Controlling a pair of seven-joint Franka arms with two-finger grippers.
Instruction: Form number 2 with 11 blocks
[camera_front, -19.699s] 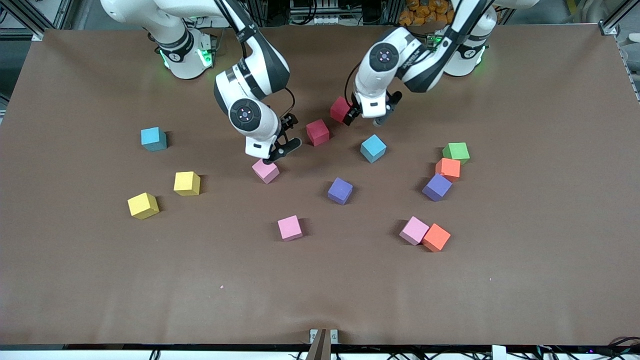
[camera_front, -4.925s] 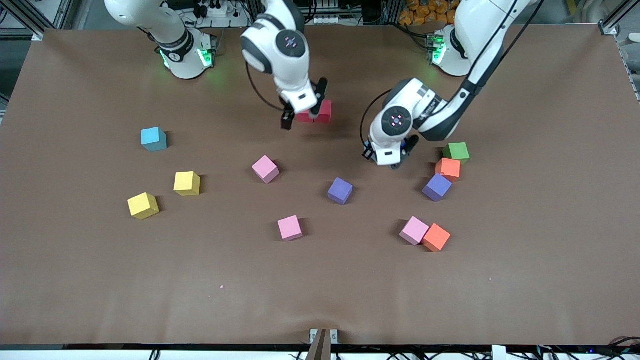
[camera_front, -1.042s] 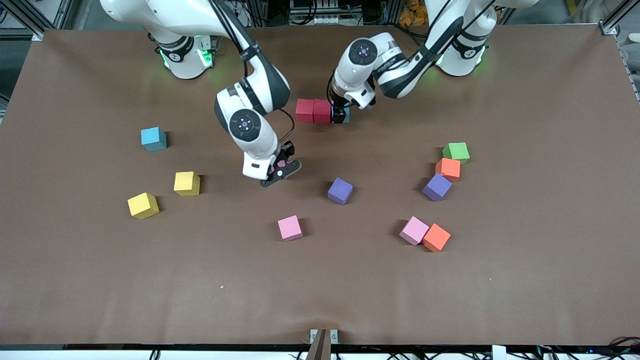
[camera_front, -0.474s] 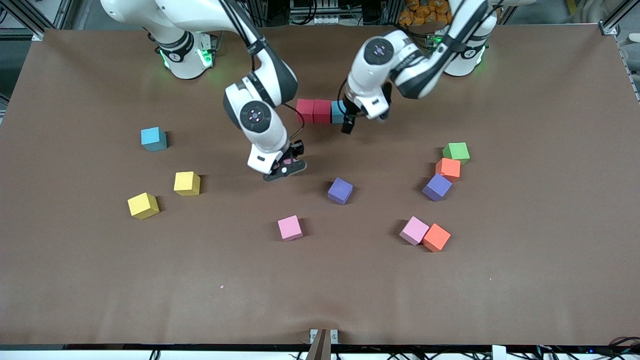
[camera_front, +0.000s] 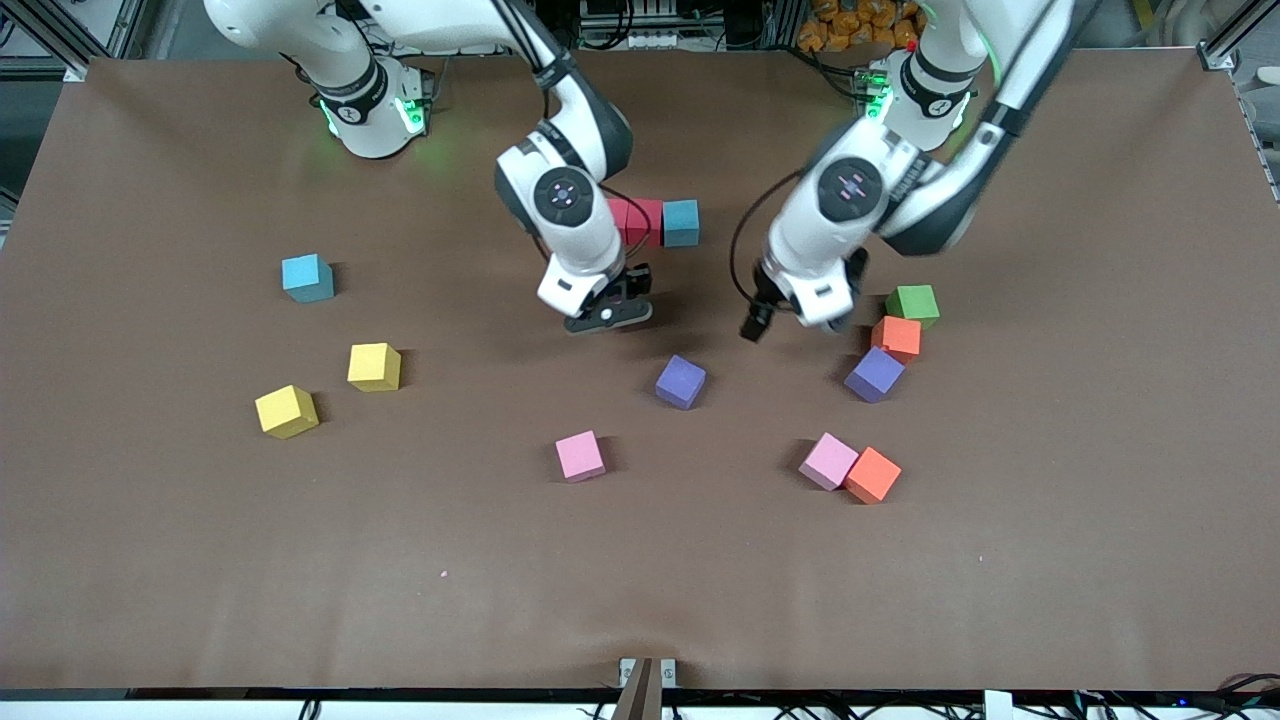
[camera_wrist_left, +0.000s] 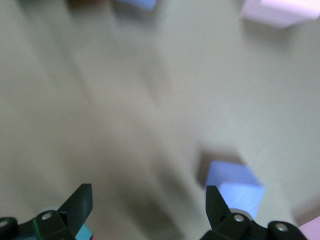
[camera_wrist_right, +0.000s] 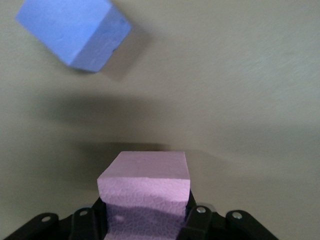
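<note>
The left gripper (camera_front: 797, 322), fingers apart and empty, has left the blue cube (camera_front: 680, 222) touching the red pair (camera_front: 640, 221) and now hangs near the orange cube (camera_front: 896, 337): the 2's top row looks done. The right gripper (camera_front: 608, 306), clamped on a pink cube (camera_wrist_right: 145, 192), has carried it nearer that row, probably for the next course. The right arm hides part of the red pair; the left wrist view is smeared.

The pink cube (camera_wrist_right: 145, 195) looks like matte foam with a finely pebbled face. The worktop (camera_front: 640, 560) is dull brown, cloth-like. Both arms wear glossy white plastic shells.
</note>
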